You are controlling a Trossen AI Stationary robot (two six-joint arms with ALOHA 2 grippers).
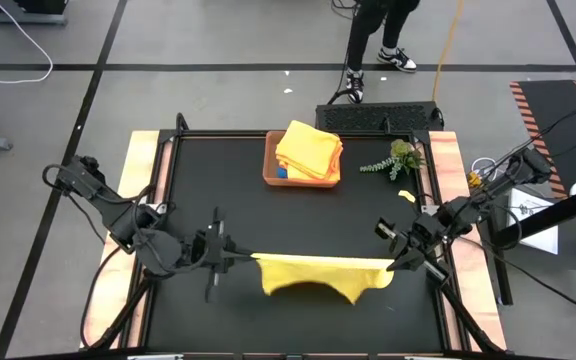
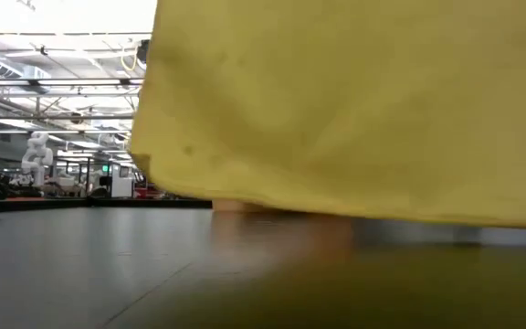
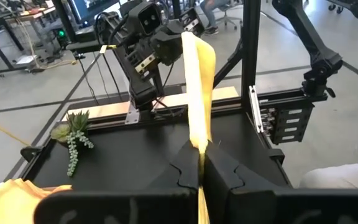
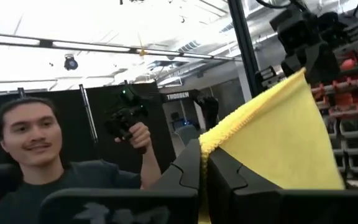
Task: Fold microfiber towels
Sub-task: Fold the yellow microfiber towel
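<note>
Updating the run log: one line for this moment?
left gripper: shut on yellow towel | right gripper: shut on same towel | towel stretched, lifted

A towel (image 1: 323, 270) hangs stretched between the left gripper (image 1: 251, 259) and the right gripper (image 1: 398, 264), over the near half of the table (image 1: 218, 180), each gripper clamped on an upper corner. Behind it, at the table's far edge, a tray (image 1: 271, 172) holds a stack of folded towels (image 1: 310, 148), with a plant sprig (image 1: 396, 158) just to its right. The hanging towel's lower edge seems to clear the surface.
</note>
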